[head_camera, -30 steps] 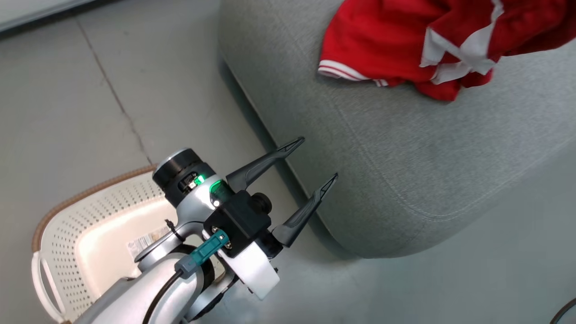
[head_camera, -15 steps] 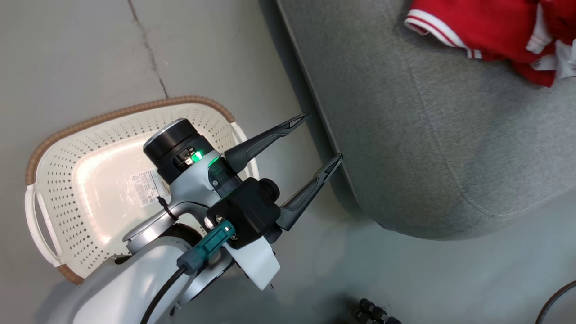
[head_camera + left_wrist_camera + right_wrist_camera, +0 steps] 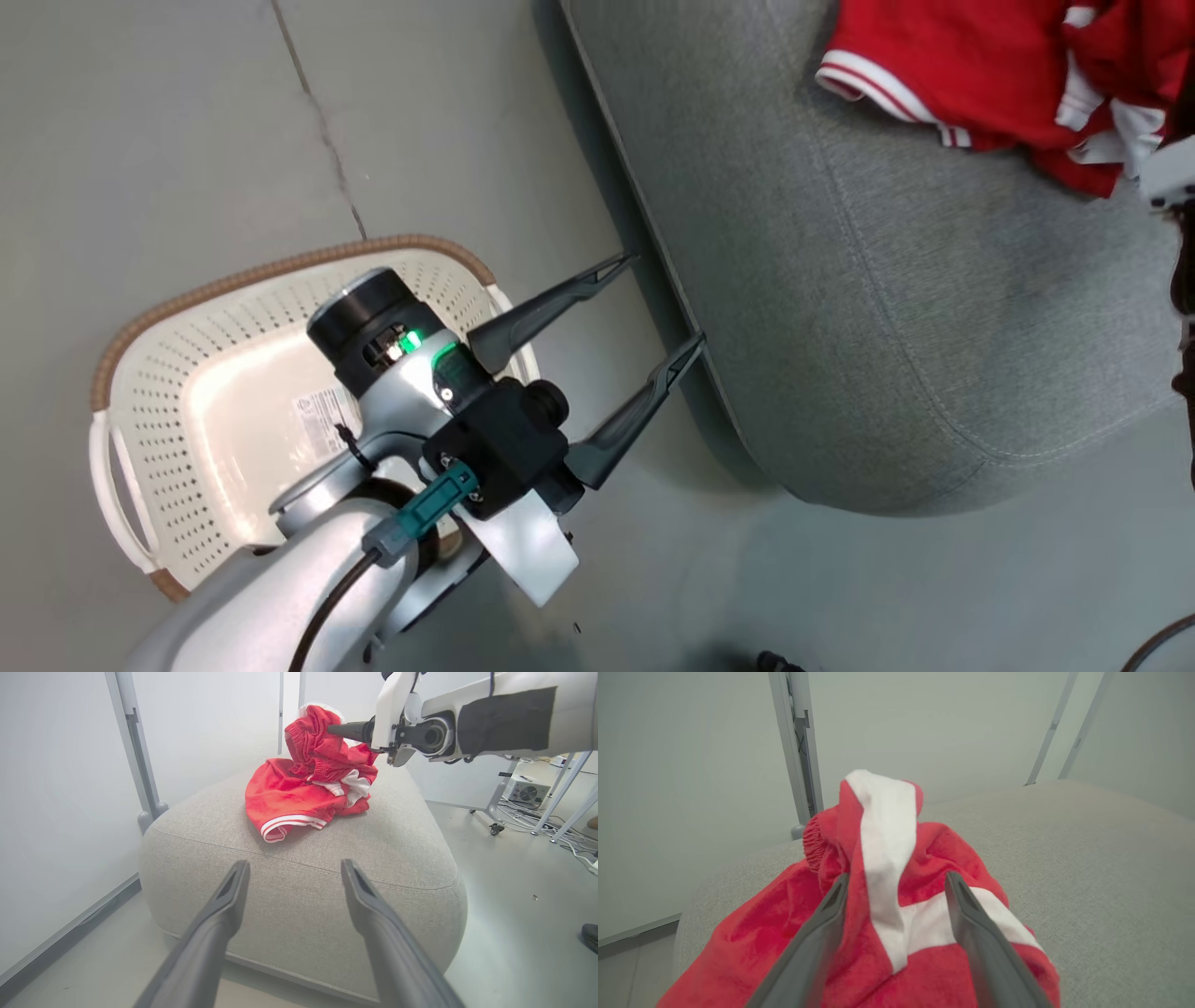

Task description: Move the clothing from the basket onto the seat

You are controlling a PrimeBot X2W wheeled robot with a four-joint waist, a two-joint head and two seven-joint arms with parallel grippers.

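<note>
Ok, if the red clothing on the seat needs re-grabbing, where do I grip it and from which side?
Probably the upright white-striped fold of the clothing: it stands clear of the seat, so fingers can close on both faces. Come in roughly level from the side where the right gripper sits, open, astride it. The striped hem lies flat, harder to pinch.

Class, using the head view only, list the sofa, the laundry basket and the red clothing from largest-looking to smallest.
1. Grey fabric-upholstered sofa.
2. Cream-white perforated plastic laundry basket, partly covered by the pale left arm.
3. Bright red, white-trimmed clothing, cut off at the frame edge, so ranking it below the basket is unsure.
</note>
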